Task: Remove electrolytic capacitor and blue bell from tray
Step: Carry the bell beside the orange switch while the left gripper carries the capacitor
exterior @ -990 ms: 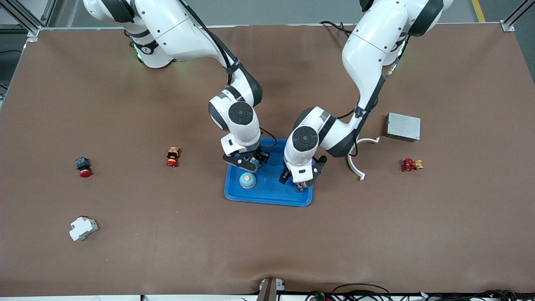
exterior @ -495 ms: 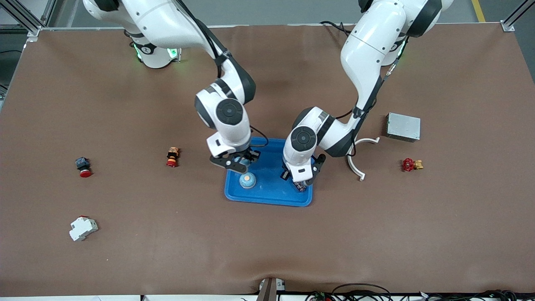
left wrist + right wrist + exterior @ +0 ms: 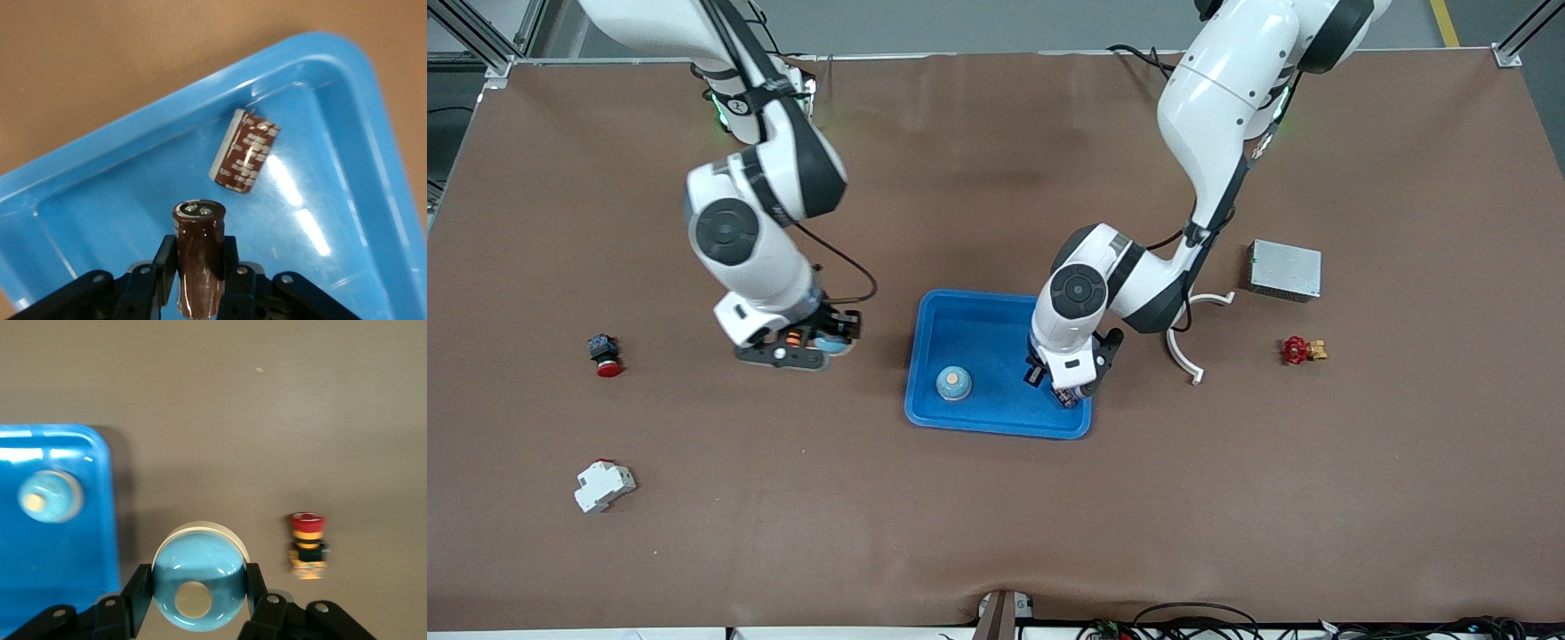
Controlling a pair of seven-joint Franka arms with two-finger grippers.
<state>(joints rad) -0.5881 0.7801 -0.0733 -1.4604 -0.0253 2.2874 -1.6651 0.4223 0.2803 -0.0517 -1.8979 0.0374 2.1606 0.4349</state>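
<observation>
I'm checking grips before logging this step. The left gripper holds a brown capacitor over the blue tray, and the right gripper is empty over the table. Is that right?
Not quite: the right gripper is not empty. The right wrist view shows it shut on a blue bell, over the table. The left gripper does hold a brown capacitor over the blue tray.

- A brown-covered table [image 3: 996, 524] carries a blue tray [image 3: 969, 320] at its middle.
- Toward the right arm's end: two red-capped push buttons [image 3: 604, 355], a white breaker [image 3: 603, 485] (nearest the front camera).
- Toward the left arm's end: a grey metal box [image 3: 1285, 269], a white curved bracket [image 3: 1183, 348], a red-handled valve [image 3: 1302, 349].
</observation>
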